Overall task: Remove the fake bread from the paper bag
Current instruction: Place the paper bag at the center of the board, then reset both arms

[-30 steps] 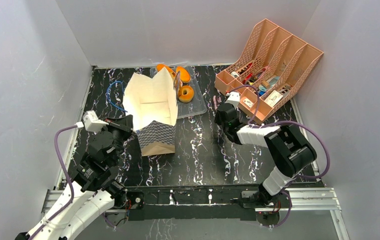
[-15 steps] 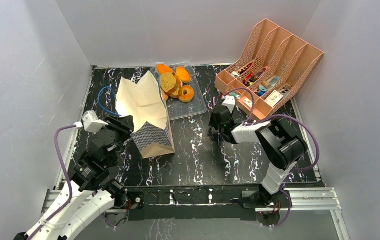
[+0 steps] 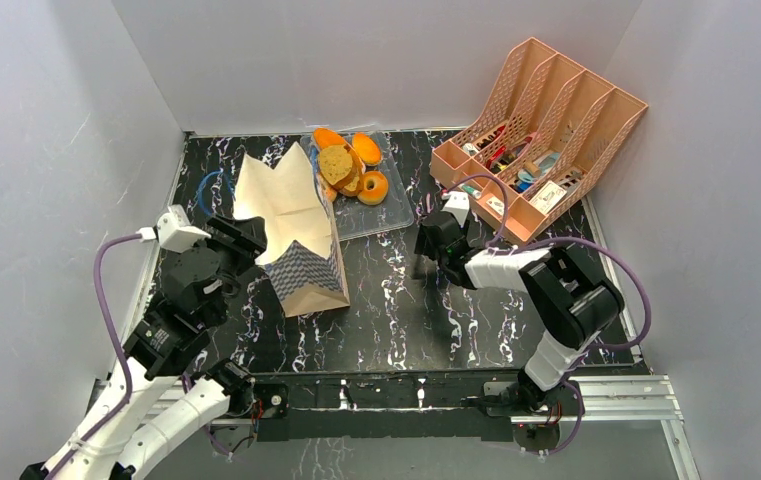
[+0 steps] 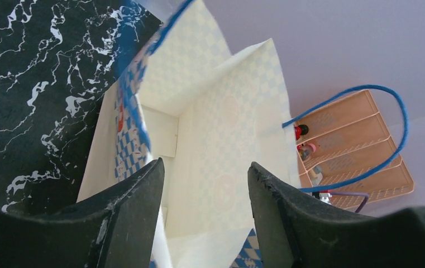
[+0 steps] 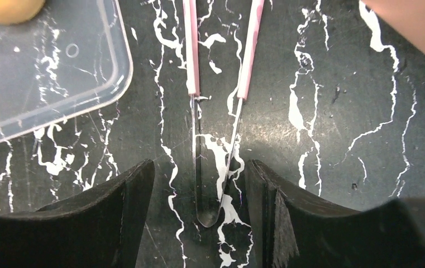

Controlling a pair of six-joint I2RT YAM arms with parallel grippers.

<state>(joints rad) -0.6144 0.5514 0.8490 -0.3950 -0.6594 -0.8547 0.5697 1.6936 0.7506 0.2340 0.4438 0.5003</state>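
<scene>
**A:** Where's the bread?

**B:** The bread (image 3: 348,168) is piled in the clear tray (image 3: 396,215) at the far edge of the bench (image 3: 406,310), about midway along. The paper bag (image 3: 294,225) stands tilted just beside the tray, left of centre, with its mouth open.

**A:** Hands?

**B:** My left gripper (image 4: 204,164) has its fingers apart with nothing between them, and it's aimed into the bag's mouth. My right gripper (image 5: 199,163) is also spread, over tweezers (image 5: 192,61) lying off the tray's near right corner.

**A:** How do I do this bit well?

**B:** I'd judge the job nearly done. What I can see inside the bag is bare paper, but my own fingers hide its bottom. I'd look deeper before calling it. Go in slowly and keep clear of the blue cord handle (image 4: 366,87), because a snag there would likely drag the bag.
</scene>
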